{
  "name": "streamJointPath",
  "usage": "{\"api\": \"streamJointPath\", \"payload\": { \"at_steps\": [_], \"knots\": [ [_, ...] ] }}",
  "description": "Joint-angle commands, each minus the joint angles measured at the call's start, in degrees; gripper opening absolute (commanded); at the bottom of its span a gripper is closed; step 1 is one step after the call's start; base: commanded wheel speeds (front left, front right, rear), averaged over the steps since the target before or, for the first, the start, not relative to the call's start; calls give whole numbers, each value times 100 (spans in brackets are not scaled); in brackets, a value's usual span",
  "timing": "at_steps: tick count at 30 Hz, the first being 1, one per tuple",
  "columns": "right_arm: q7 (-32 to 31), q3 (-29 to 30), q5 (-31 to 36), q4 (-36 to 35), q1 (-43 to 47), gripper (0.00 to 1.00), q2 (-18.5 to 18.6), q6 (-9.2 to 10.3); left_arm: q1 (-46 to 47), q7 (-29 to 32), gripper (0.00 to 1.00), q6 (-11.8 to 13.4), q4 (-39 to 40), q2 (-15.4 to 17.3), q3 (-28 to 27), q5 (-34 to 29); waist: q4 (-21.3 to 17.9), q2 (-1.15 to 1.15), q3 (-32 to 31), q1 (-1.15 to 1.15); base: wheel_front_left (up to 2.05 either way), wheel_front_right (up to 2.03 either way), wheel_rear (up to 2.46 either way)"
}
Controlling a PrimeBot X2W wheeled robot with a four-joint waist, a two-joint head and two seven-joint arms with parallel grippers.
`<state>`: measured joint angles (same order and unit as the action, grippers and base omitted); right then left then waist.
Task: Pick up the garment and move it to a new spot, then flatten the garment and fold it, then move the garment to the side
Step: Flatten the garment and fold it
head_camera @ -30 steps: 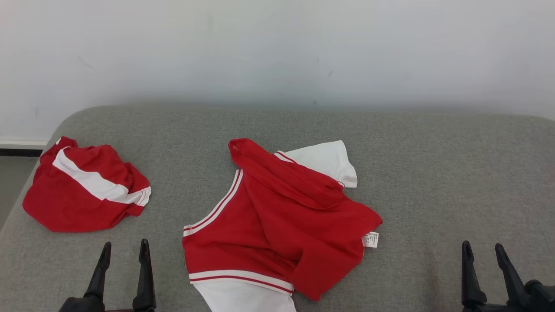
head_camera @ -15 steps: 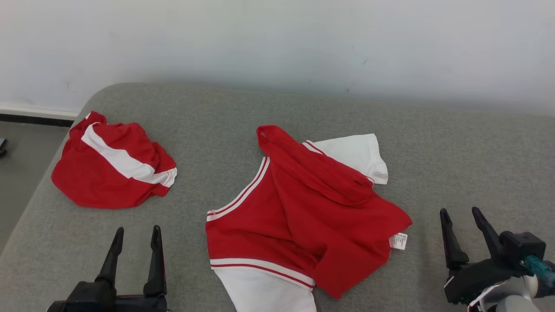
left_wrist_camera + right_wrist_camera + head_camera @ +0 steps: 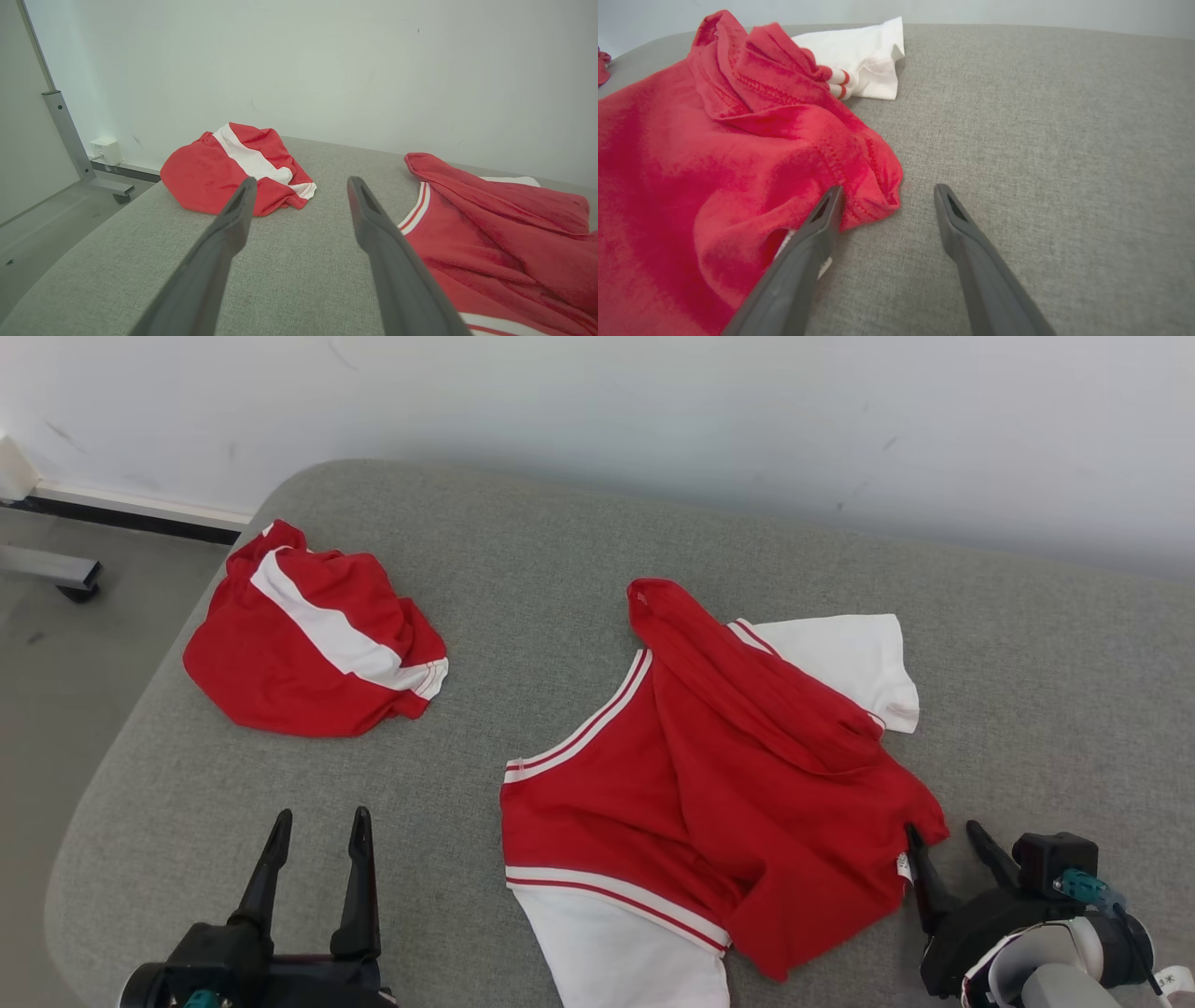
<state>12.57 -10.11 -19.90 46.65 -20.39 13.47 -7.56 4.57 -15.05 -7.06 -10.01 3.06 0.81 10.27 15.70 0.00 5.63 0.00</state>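
On the grey fabric pad (image 3: 1027, 691) we see a crumpled red-and-white shirt (image 3: 709, 784). Our right end effector (image 3: 941, 828) stands open at its edge; our left end effector (image 3: 322, 812) is open too.

The crumpled red-and-white cotton shirt (image 3: 709, 775) runs off the head view's bottom edge at its white lower part. Its small white label (image 3: 902, 866) sits half hidden behind one of the dark fingers (image 3: 922, 887) of the right gripper (image 3: 941, 829). The label's print is too small to read.

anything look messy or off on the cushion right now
Yes. The red and white shirt lies rumpled, its red body flopped over itself with one white sleeve sticking out. A second red garment sits bunched near the left edge of the grey cushion.
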Motion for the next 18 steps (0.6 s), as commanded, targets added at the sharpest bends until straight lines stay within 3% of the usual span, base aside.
{"api": "streamJointPath", "payload": {
  "at_steps": [1,2,3,11,18],
  "knots": [
    [2,-63,-92,153,-102,49,-27,15,64,-19,100,-7,-17,-20,2,31,32,0,46,0,0,0,0],
    [16,-103,-145,240,-163,33,-42,15,72,-19,100,-9,-26,-21,5,41,31,0,53,0,0,0,0],
    [36,-134,-198,324,-217,0,-45,15,83,-19,100,-10,-31,-21,14,57,28,0,59,0,0,0,0],
    [245,-144,-411,288,-282,0,70,15,-48,-19,100,29,-74,-20,14,123,-185,0,-29,0,0,0,0],
    [266,359,-371,-679,493,0,317,15,-225,-19,100,48,-122,-20,47,176,-700,0,-204,0,0,0,0]
  ]
}}
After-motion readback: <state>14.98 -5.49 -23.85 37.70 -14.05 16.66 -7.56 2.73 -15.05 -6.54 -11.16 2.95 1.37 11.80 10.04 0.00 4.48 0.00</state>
